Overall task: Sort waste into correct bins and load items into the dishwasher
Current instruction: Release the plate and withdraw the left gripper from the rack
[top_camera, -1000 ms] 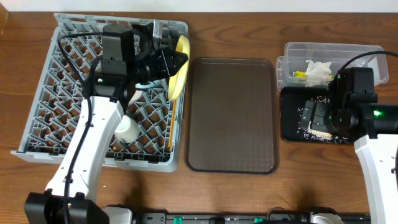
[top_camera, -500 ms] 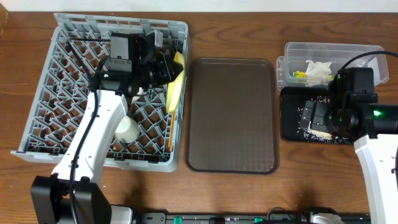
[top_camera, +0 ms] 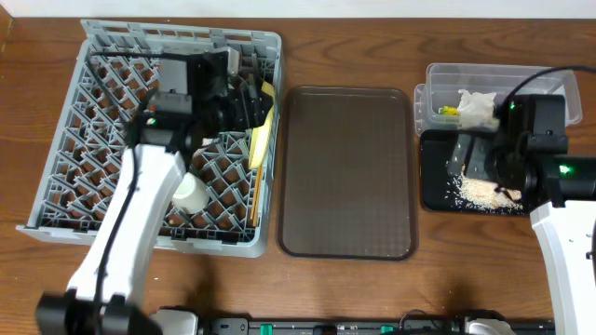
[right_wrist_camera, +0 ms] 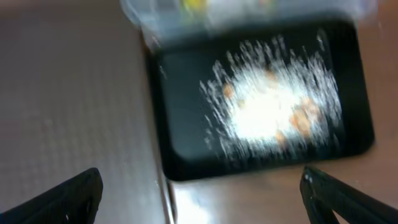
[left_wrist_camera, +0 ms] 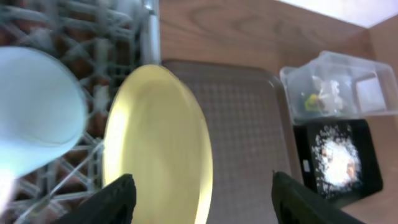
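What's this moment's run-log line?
left gripper: open, at yellow plate upright in dish rack | right gripper: open, over black tray holding crumbs | tissue, wrapper: in clear tub

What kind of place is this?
Likely a tabletop dish-clearing test station: a grey dish rack holding a yellow plate, a brown serving tray, and a clear tub next to a black tray.

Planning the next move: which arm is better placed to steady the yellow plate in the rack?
Left: the left gripper, open, sits by the yellow plate; the right gripper is away over the black tray.
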Motion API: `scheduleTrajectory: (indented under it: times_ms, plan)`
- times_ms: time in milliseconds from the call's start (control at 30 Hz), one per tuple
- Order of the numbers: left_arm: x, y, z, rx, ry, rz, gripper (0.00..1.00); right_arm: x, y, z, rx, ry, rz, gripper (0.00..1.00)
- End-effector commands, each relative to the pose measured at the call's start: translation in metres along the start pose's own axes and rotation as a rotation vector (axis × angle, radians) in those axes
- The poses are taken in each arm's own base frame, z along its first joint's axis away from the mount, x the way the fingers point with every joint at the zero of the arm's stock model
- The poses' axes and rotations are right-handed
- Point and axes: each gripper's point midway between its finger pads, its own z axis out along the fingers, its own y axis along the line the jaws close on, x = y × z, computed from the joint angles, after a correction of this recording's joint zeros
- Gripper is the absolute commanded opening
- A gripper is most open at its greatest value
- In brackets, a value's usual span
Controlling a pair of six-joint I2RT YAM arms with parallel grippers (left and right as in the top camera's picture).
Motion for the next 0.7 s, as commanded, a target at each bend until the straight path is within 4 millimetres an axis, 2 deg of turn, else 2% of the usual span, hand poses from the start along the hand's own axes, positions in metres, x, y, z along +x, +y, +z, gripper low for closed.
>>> scheduleTrajectory:
  times_ms: [0,67,100,167,267,333,500,667]
  plan:
    - [0.003,0.022,-0.031,-0.183,-0.037,0.023,0.73,-0.022,0.04,-0.007,-0.223,-0.08,-0.108,0.99]
    - [0.022,0.044,-0.042,-0.311,0.023,-0.004,0.77,-0.027,0.057,-0.007,-0.306,-0.099,-0.164,0.99]
    - [0.032,0.052,-0.046,-0.357,0.057,-0.014,0.79,-0.026,0.059,-0.004,-0.312,-0.092,-0.179,0.99]
    - [0.056,0.063,-0.055,-0.424,0.147,-0.045,0.82,-0.019,0.056,0.003,-0.291,-0.051,-0.174,0.99]
    - [0.09,0.069,-0.067,-0.467,0.285,-0.081,0.83,0.002,0.038,0.013,-0.204,0.056,-0.135,0.99]
    - [0.106,0.071,-0.074,-0.488,0.349,-0.096,0.83,0.012,0.028,0.015,-0.15,0.1,-0.096,0.99]
    - [0.123,0.079,-0.095,-0.562,0.39,-0.092,0.83,0.034,0.021,0.008,-0.129,0.136,-0.078,0.99]
    - [0.123,0.071,-0.113,-0.514,0.218,-0.047,0.83,0.05,0.016,-0.005,-0.145,0.024,-0.085,0.99]
